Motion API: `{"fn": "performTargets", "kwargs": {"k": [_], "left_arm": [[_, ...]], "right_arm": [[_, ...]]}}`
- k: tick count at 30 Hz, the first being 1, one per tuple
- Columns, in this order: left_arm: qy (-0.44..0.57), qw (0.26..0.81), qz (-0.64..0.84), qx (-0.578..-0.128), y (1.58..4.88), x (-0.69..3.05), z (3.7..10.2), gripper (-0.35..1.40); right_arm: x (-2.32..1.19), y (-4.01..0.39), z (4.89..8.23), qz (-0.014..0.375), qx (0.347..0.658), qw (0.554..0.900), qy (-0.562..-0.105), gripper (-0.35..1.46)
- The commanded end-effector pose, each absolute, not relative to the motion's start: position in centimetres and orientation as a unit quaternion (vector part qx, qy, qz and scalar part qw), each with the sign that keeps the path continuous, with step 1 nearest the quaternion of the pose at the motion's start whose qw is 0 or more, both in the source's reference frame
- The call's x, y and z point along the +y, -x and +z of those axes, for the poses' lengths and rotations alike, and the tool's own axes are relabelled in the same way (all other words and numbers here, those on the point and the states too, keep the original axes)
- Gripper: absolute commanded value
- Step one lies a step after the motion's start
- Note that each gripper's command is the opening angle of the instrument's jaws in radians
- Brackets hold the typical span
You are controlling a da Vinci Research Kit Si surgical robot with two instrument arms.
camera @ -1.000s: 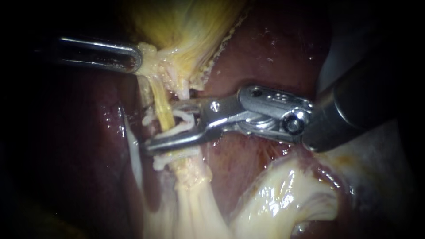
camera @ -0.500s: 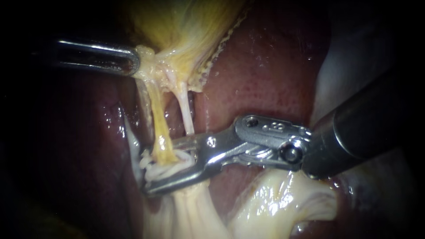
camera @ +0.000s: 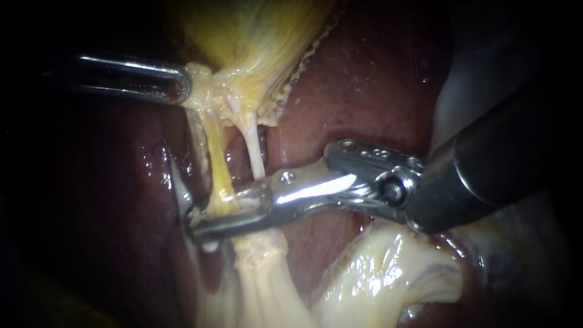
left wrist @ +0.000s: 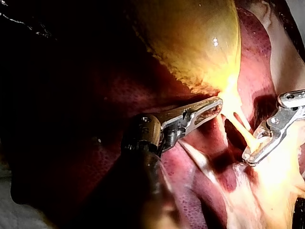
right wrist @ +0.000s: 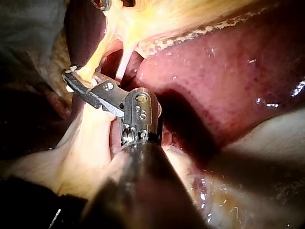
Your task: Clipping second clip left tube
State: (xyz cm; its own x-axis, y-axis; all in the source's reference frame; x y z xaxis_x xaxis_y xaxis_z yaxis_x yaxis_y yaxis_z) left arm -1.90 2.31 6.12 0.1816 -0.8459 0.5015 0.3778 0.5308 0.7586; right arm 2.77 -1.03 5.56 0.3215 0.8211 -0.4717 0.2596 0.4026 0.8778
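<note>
**Bright centre, black edges, wet glare**

Endoscope view: light hits the middle and the left tube [camera: 217, 176]. The frame's left side and corners are near black. There is hard glare on the right instrument [camera: 197, 222] and on wet pale tissue [camera: 388, 267] at lower right.

Left wrist view: the gallbladder [left wrist: 200, 43] glows, and the liver [left wrist: 95, 95] beside the left instrument [left wrist: 218, 104] is in deep shadow.

Right wrist view: the instrument's own shaft [right wrist: 138, 191] is dark.

Hidden spots
My right instrument [camera: 217, 212] covers the left tube [camera: 220, 179] where it grips; my left instrument [camera: 184, 85] has its shaft lost in darkness; the gallbladder [camera: 255, 42] runs off the edge.
</note>
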Motion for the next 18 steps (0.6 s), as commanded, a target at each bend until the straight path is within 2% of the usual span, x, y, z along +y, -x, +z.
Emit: {"fn": "performTargets", "kwargs": {"k": [1, 18], "left_arm": [[-0.242, 0.73, -0.42, -0.483, 1.9, 2.31, 6.12, -0.35], [-0.241, 0.73, -0.42, -0.483, 1.9, 2.3, 6.14, -0.35]], "right_arm": [[-1.03, -2.77, 5.57, 0.225, 0.535, 0.638, -0.506, -0.35], [-1.01, -2.72, 5.64, 0.229, 0.533, 0.636, -0.509, -0.35]]}}
